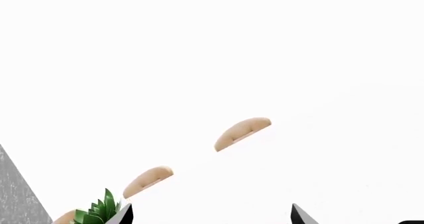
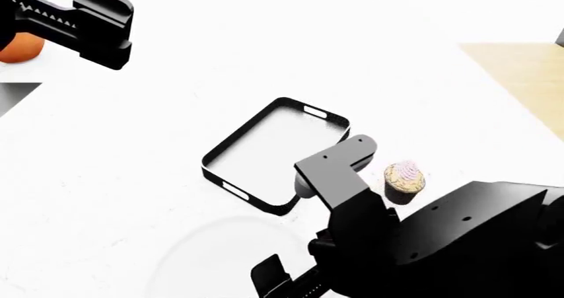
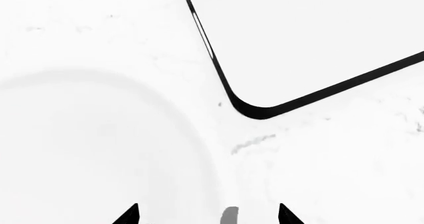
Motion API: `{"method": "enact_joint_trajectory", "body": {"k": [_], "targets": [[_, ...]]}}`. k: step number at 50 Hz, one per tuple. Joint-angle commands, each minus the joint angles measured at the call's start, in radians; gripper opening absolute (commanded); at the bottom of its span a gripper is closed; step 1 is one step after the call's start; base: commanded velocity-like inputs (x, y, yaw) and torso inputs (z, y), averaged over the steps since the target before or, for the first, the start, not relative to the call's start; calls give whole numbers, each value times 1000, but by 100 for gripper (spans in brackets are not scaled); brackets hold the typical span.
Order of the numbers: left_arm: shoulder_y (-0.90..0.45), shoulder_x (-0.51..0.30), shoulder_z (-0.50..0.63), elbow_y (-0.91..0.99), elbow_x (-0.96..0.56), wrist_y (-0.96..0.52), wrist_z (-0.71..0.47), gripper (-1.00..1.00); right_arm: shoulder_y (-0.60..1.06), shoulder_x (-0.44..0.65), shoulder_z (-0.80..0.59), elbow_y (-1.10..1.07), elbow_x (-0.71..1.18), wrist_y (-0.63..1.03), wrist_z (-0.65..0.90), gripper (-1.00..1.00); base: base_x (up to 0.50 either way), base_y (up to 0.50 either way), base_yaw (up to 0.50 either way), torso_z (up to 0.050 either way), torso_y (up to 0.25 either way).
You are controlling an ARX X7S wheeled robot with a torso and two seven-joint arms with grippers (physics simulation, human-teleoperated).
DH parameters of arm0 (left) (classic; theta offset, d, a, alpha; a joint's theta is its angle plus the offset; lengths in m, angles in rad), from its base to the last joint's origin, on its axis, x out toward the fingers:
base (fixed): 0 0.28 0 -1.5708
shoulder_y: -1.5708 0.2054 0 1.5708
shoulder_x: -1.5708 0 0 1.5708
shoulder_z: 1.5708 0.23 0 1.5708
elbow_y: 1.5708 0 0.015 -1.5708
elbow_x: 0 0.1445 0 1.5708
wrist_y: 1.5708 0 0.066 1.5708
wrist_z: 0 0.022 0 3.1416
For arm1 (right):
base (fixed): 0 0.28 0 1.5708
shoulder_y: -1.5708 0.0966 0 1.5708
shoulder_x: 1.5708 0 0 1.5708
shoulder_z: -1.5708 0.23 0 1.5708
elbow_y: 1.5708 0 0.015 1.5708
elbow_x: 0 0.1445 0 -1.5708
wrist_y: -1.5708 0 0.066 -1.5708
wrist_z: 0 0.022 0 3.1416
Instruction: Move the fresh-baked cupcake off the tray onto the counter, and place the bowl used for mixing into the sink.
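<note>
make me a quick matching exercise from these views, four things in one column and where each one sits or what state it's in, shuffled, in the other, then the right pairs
Things:
1. cupcake
2. tray
3. bowl
4. left gripper

Places or states:
A. empty, white inside with a black rim
B. raised at the head view's far left, nothing between its jaws
C. standing on the counter beside the tray
D. on the counter in front of the tray, under the right gripper

Pairs: 1-C, 2-A, 3-D, 4-B
</note>
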Motion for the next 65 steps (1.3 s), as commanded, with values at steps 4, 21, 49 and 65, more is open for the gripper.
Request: {"method": "enact_joint_trajectory", "body": {"k": [4,21,49,65], "targets": [[-2,-6,0,3,-7,2,-3,100,-29,-11,-20,11,-29,21,-29,100,0,0,0,0,0],[0,-4,4,3,-1,4,0,100,-11,-22,-37,9,-84,90,-44,-100,1,1,1,-1,0],[-14,-10,5,4,-8,2,-7,100,102,11,108,-64,-150,64,-78,-100,0,0,1,-1,0],[-18,-20,3,8,-12,2,-9,100,173,-25,165,-83,-190,80,-103,-100,0,0,0,0,0]]}}
